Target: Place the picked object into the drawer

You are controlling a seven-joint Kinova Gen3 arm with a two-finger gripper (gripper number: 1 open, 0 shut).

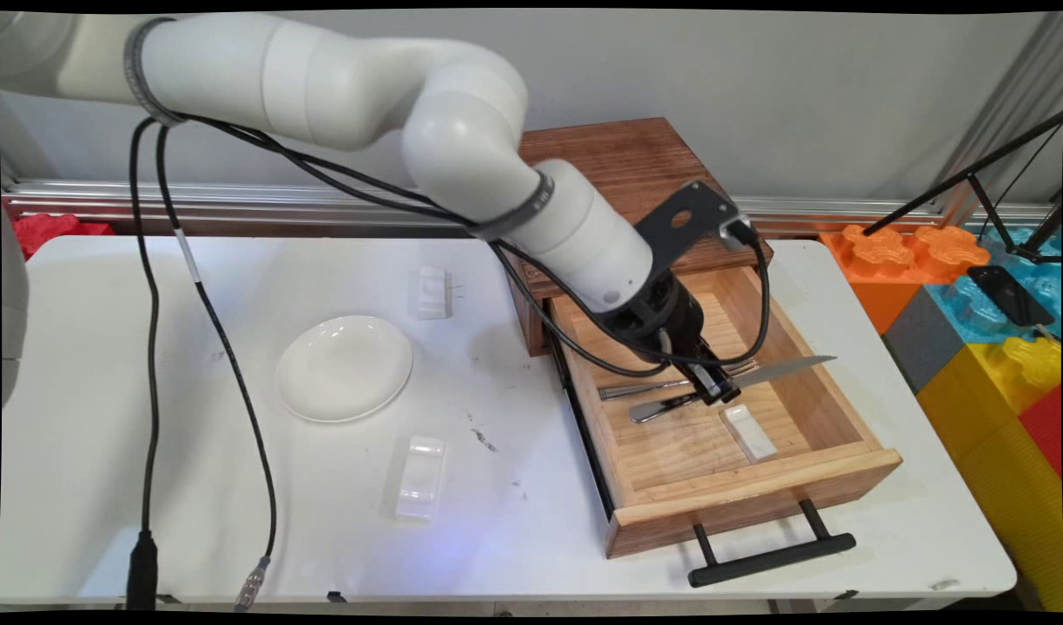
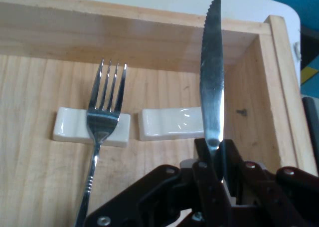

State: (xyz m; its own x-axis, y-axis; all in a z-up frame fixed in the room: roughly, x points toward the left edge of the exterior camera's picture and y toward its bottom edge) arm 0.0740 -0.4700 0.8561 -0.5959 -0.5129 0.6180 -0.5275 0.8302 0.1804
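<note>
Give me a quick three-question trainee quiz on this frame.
1. True or false: the black two-finger hand is shut on the serrated steel knife.
2. What does the silver steel fork lie across inside the open light wooden drawer?
A. a round plate
B. a small white ceramic rest
C. a cloth
3. Fill in: the round white plate sits on the white ____.

Key: 1 true; 2 B; 3 table.
</note>
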